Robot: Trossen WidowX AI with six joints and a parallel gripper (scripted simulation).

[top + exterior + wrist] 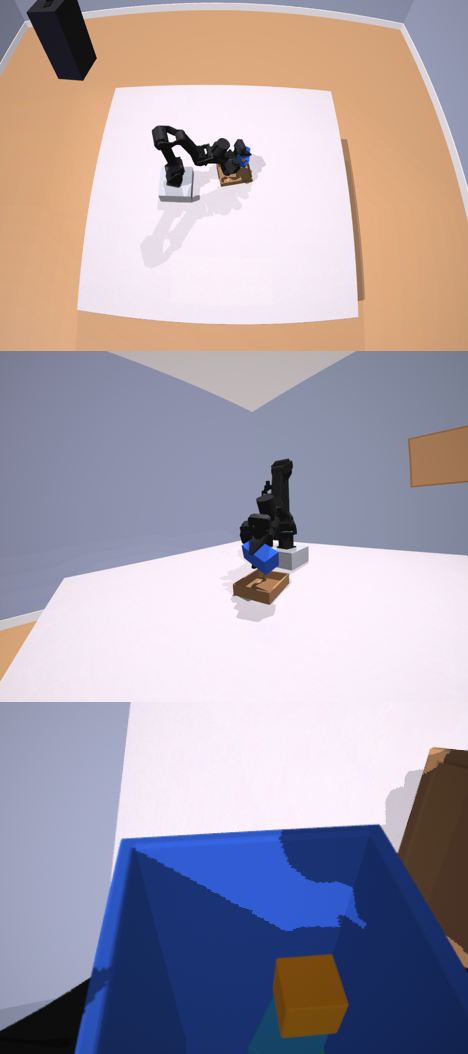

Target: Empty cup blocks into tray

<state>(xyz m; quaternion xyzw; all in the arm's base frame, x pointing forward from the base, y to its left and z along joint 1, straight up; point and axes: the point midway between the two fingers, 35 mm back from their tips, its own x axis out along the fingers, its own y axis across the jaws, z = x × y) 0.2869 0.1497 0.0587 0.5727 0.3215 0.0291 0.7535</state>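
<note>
Overhead view, left side: the black arm [192,147] [280,490] reaches rightward above the white bench [219,245] [188,645] [250,762]. Further right lies the brown tray [236,184] [251,592] [440,832], flat on the bench. At the right of the arm, the jaws are closed on the blue cup [245,163] [264,557] [225,867], which is tilted and raised clear of the bench, near the tray's upper right corner in this view; its exact placement over the walls cannot be told.

Wrist view, centre to right: an orange block [310,982] and part of a teal block [287,1027] remain in the cup; anything deeper is cut off. The tray appears beyond the cup's right rim.

The step in hand is judged to be the pour, part-way through. Good practice would be to bring the mouth well inside the tray walls, turn the tray-side rim downward smoothly, and keep it low so blocks do not bounce out. A firm grip, a tilt past level and a short pause should free any block lodged in a corner. The emptied cup should then be lifted away.
</note>
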